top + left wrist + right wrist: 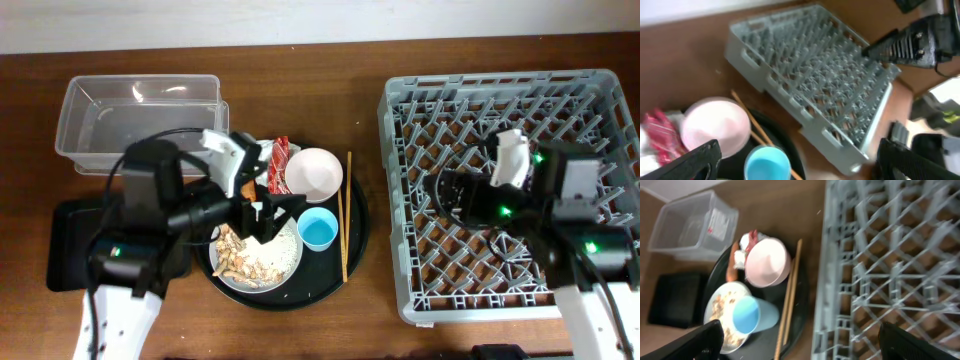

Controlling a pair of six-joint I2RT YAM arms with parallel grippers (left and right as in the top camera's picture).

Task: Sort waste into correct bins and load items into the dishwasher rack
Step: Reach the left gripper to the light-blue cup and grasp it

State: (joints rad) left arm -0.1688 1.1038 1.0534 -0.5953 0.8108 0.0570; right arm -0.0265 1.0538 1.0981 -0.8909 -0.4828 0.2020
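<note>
Two grippers, both spread wide and holding nothing: the left gripper (262, 212) hangs over the plate (291, 252), and the right gripper (447, 193) sits over the dishwasher rack (400, 262), well to the right.

Nearest, the food scraps (240, 262) are heaped on the plate. They look loose and crumbly, so tipping the plate would probably serve better than pinching. The plate itself seems stiff and slippery, best taken by its rim.

Just right of it stands the light-blue cup (318, 230), likely light and rigid, with a wall thin enough to pinch. The chopsticks (345, 215) lie right of the cup, running near to far. They are thin and apt to roll, so grip across both at mid-length.

Farther back is the pink bowl (314, 172), probably hard and breakable, which could be taken by its lip. Beside it on the left, the wrappers (279, 162) should crush easily.

All of this rests on the round black tray (356, 252). The clear tub (140, 122) stands far left and the shallow black tray (68, 240) near left.

The left arm hides most of the carrot (732, 269) from overhead and covers part of the shallow tray. Both wrist views are blurred.
</note>
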